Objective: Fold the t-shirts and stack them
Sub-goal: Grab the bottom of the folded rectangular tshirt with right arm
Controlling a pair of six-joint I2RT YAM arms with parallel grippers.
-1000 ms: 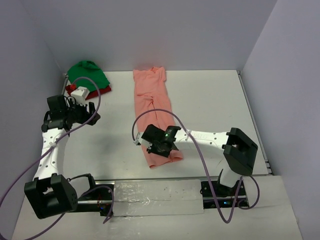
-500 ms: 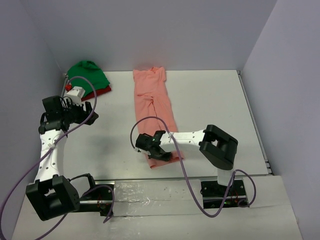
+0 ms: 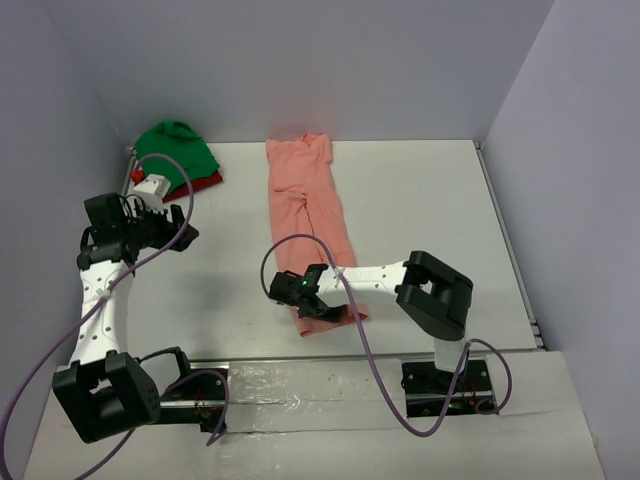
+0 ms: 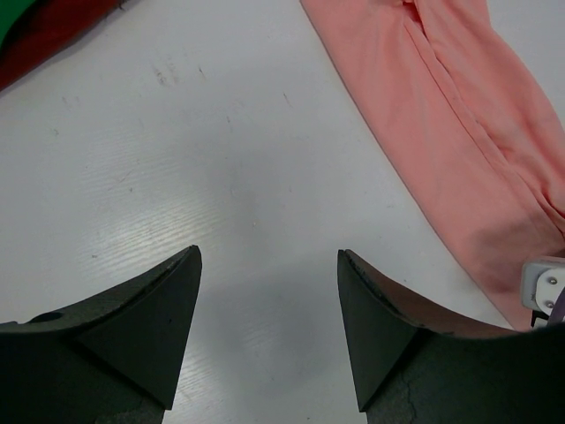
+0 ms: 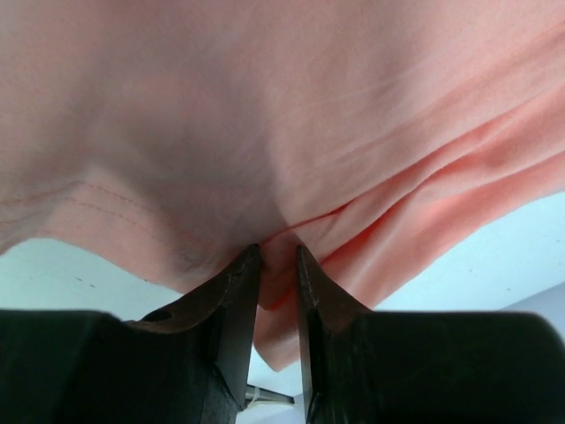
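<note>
We see the pink shirt [image 3: 306, 200] lying long and narrow down the middle of the table [image 3: 430, 200]. The right gripper [image 5: 275, 258] pinches a fold at its near end between almost-closed fingers. The left gripper [image 4: 269, 265] hangs spread over bare table, holding nothing. In the far left corner sits the green shirt [image 3: 176, 146] — seemingly atop the red shirt [image 3: 207, 181].

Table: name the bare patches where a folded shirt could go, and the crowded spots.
Widest bare table: between the pink shirt and the right wall, beyond the right arm. A narrower patch lies between the pink shirt and the left arm. Crowded: the far-left corner with the green shirt over the dark red shirt, and the pink shirt's near hem.
</note>
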